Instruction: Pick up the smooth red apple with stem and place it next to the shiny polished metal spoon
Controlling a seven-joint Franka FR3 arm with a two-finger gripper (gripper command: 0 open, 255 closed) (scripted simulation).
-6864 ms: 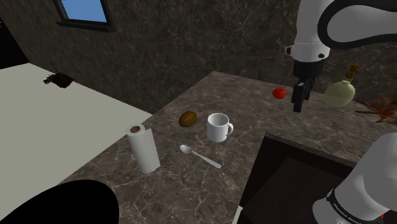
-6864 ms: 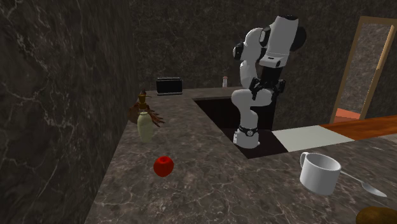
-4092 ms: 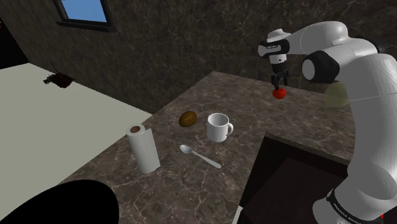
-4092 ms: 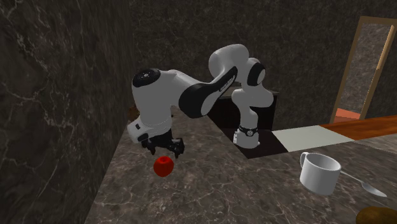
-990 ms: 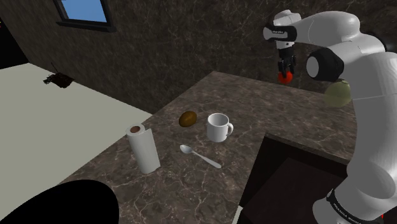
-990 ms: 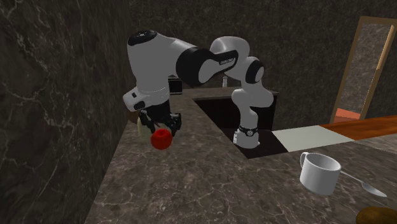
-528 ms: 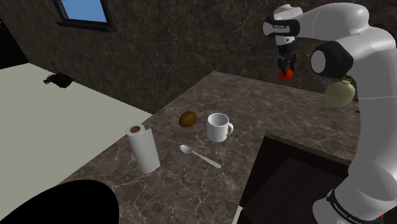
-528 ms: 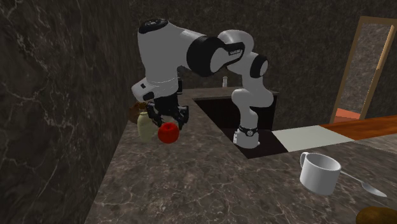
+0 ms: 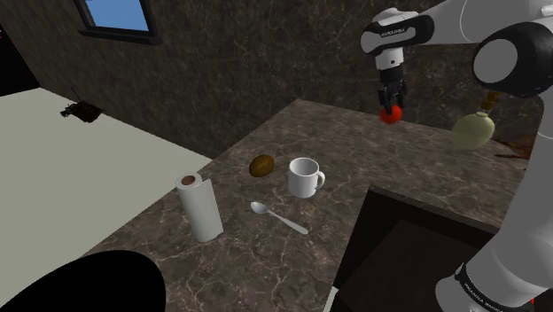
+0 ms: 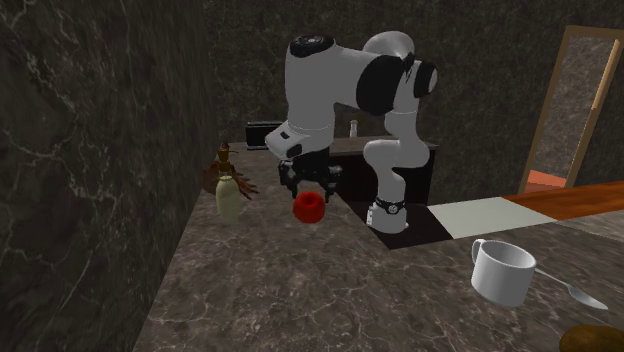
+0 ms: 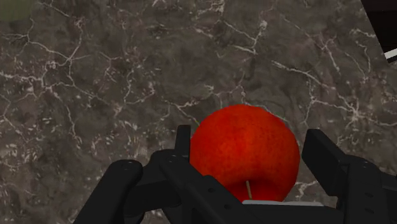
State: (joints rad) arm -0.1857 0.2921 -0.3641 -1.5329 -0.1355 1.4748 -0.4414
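Red apple (image 9: pixel 388 113) hangs clamped between the black jaws above the marble counter (image 9: pixel 354 152), well apart from the spoon (image 9: pixel 282 220)

**Wrist view.** The black gripper (image 11: pixel 249 145) runs off the bottom edge, and its fingers cover the lower flanks of the red apple (image 11: pixel 245 149). A pale green patch (image 11: pixel 14 6) in one corner and a white strip (image 11: pixel 389 55) at the edge are cut too short to identify.

**Shoulder view.** The arm (image 9: pixel 496 53) is cropped by the top and right edges and covers part of a brown tangle (image 9: pixel 518 147) on the surface. The window (image 9: pixel 117 16) is cropped above. A small dark object (image 9: pixel 78 110) on the pale floor is too small to tell.

**Second exterior view.** The mug (image 10: pixel 505 270) hides one end of the spoon (image 10: pixel 583 294). A brown lump (image 10: pixel 592 340) is cut by the lower corner. The arm covers part of a dark box (image 10: pixel 262 134).
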